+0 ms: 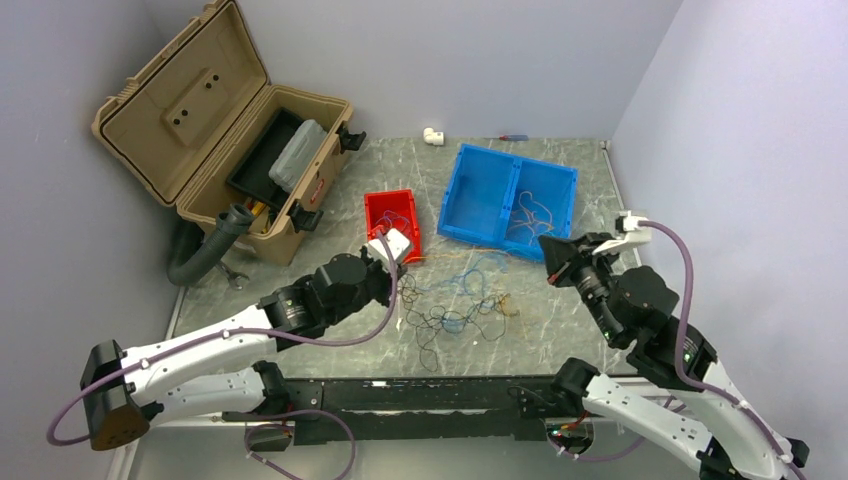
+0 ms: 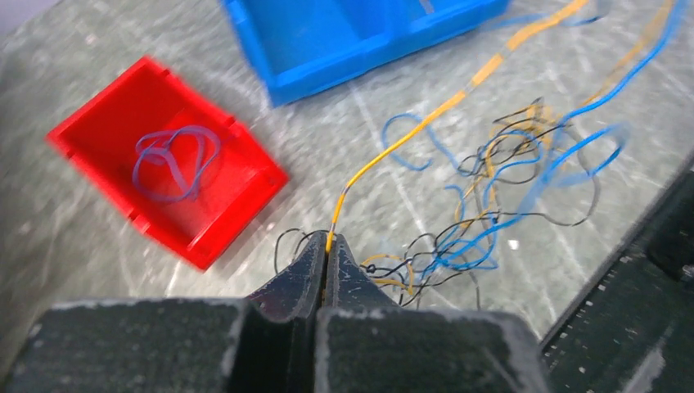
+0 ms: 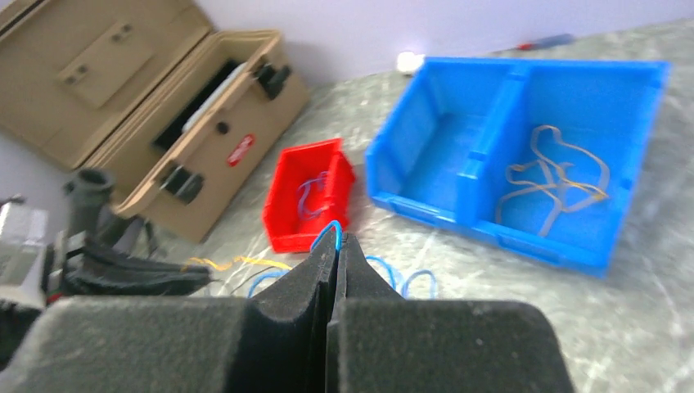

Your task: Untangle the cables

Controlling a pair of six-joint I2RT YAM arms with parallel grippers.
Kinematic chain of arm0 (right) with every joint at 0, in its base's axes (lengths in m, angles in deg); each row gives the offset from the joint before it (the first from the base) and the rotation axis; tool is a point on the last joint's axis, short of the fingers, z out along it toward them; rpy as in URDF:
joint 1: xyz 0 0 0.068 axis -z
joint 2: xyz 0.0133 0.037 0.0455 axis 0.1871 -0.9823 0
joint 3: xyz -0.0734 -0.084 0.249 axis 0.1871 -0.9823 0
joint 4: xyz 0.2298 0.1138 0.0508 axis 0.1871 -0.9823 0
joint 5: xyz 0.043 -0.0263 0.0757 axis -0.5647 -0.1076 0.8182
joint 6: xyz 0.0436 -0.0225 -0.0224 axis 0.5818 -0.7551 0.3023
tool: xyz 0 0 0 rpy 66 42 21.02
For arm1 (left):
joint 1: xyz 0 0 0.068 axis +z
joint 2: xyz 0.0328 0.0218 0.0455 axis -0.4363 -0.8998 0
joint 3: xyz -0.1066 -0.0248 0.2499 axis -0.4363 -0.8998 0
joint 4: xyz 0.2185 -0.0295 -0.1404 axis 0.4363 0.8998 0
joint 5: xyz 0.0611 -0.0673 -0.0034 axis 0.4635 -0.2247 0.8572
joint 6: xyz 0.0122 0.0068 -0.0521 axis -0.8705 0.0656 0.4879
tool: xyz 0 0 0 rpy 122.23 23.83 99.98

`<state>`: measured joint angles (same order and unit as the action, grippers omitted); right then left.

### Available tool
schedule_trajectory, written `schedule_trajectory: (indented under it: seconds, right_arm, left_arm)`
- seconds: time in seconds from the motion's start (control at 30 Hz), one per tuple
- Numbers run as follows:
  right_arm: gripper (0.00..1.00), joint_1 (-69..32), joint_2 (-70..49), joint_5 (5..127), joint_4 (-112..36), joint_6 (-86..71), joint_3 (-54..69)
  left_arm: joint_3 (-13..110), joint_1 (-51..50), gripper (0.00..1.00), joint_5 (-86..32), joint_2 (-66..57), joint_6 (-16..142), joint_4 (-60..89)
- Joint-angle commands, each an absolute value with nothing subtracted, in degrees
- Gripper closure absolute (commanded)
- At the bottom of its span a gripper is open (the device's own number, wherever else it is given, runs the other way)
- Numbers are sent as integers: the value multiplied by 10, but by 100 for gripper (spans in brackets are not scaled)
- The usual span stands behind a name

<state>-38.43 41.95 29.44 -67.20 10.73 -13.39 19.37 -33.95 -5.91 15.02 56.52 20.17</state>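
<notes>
From above: one tan plastic toolbox (image 1: 215,120) stands open at the far left of the grey marbled table (image 1: 540,335), lid thrown back, a clear ribbed organiser box (image 1: 297,152) in its tray. Two plastic bins sit side by side mid-table: a small red bin (image 1: 372,215) and a bigger blue bin (image 1: 480,195) split into two compartments. The cables (image 1: 455,305), a loose heap of hair-thin black, blue and yellow-orange strands, sprawl on the table just in front of the bins. One white pipe elbow (image 1: 432,135) and one red-and-blue screwdriver (image 1: 513,137) lie by the back wall.

Left wrist now: the left gripper (image 2: 328,243) has its black fingers pressed together on a single yellow-orange cable (image 2: 409,135), which runs taut from the tips towards the blue bin. The heap lies just to the right. One blue wire loop (image 2: 176,160) lies coiled in the red bin.

Over to the right wrist: the right gripper (image 3: 334,237) is clamped tight, pads rough and foam-like, and a small arc of blue cable (image 3: 326,229) pokes out right at the tips, apparently pinched there. Pale tan strands (image 3: 556,176) curl in the blue bin's right compartment. The toolbox front carries one red label (image 3: 241,150); its writing is too blurred to read.
</notes>
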Motion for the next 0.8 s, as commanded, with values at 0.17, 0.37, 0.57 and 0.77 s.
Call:
schedule_trajectory:
  seconds: [0.17,0.37,0.57,0.77]
  right_arm:
    - [100,-386,492,3,-825,244,-124]
    - [100,-386,543,-96,-917,376,-111]
    - [100,-386,550,-107,-932,380,-103]
    - [100,-387,540,-48,-830,252,-131]
  left_arm:
    - [187,-306,100,200,228,739,375]
    - [186,-296,100,276,275,837,467]
    - [181,-296,100,302,323,880,506]
    - [145,-296,100,257,379,822,430]
